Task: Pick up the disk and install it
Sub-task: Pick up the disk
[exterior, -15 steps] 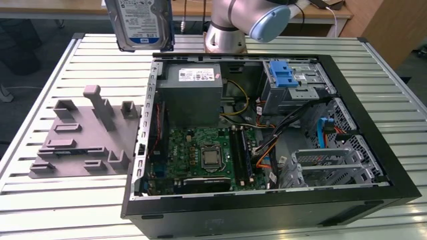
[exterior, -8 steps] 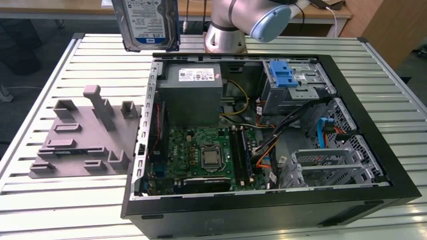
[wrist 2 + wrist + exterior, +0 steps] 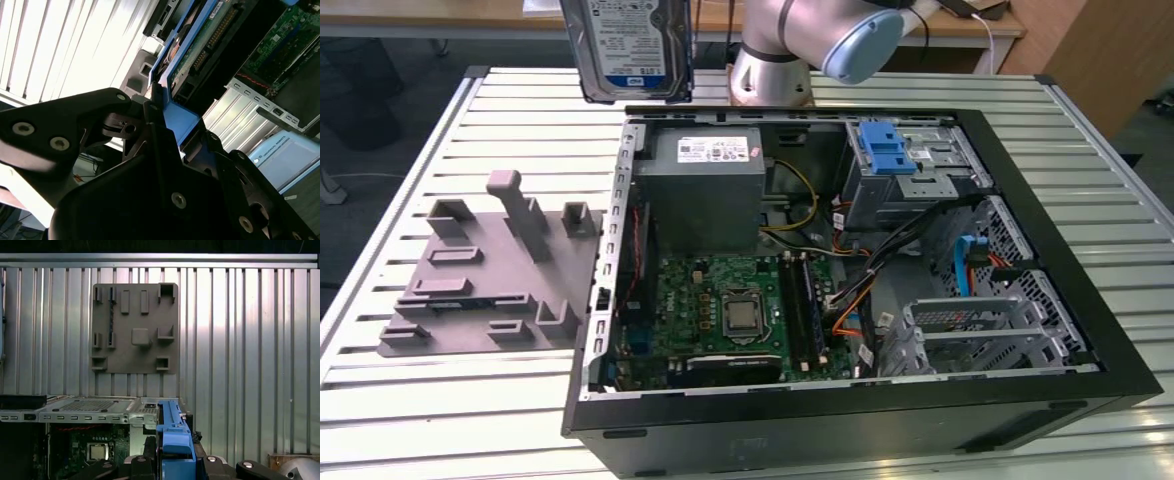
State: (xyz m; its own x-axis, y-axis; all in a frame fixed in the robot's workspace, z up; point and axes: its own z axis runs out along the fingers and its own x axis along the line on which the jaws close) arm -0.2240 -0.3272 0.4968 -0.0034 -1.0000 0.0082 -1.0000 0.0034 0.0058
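Note:
The disk (image 3: 627,45) hangs high above the slatted table, at the back of the exterior view's left, upright with its white-and-blue label facing the camera. In both wrist views my gripper (image 3: 161,107) (image 3: 175,456) is shut on the disk's blue carrier rail (image 3: 172,432). The second wrist view shows the disk's (image 3: 200,40) green circuit-board underside past the black fingers (image 3: 150,130). The disk is held clear of the open computer case (image 3: 607,300), which lies below and toward the exterior view's right.
A grey fixture plate (image 3: 494,270) (image 3: 135,327) with raised blocks lies on the slatted table (image 3: 454,400) beside the case. Inside the case are a power-supply box (image 3: 707,190), a motherboard (image 3: 734,310), a cage with a blue latch (image 3: 894,150) and perforated drive bays (image 3: 987,330).

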